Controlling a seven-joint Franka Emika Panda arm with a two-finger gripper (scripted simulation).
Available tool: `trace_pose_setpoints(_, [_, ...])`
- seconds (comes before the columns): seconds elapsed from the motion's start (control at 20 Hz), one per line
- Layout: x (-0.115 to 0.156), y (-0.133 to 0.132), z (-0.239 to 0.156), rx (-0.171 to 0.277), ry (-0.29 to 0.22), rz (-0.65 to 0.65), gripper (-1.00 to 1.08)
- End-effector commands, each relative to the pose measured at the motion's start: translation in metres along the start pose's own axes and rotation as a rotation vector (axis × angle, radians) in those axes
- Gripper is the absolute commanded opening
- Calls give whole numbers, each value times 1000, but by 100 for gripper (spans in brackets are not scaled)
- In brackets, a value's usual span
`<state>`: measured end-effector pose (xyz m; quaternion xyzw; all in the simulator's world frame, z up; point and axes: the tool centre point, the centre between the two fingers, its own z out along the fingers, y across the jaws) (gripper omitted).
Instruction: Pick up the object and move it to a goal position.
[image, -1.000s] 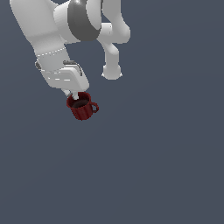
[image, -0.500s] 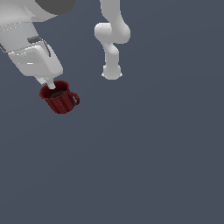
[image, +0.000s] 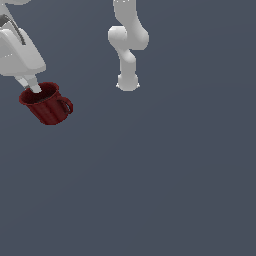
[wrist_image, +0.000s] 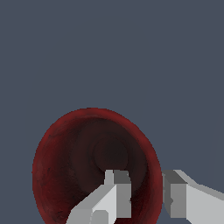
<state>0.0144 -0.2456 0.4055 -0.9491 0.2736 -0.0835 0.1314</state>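
Observation:
The object, a small dark red mug with a loop handle, hangs tilted at the exterior view's upper left. My gripper is shut on its rim, one finger inside and one outside. In the wrist view the mug shows its dark inside, with my gripper clamped across the wall: one finger inside the cup, the other finger outside it.
The arm's white base and lower links stand at the top middle of the exterior view. Plain grey-blue ground fills the remainder of the picture.
The gripper has carried the mug toward the exterior view's left and slightly up. The grip on the rim is unchanged.

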Motion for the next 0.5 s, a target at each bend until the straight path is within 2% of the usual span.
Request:
trace_pose_setpoints(0.0, [6, 0, -8, 1, 3, -2, -100])
trace_pose_setpoints(0.45, [13, 2, -17, 3, 3, -1, -100])
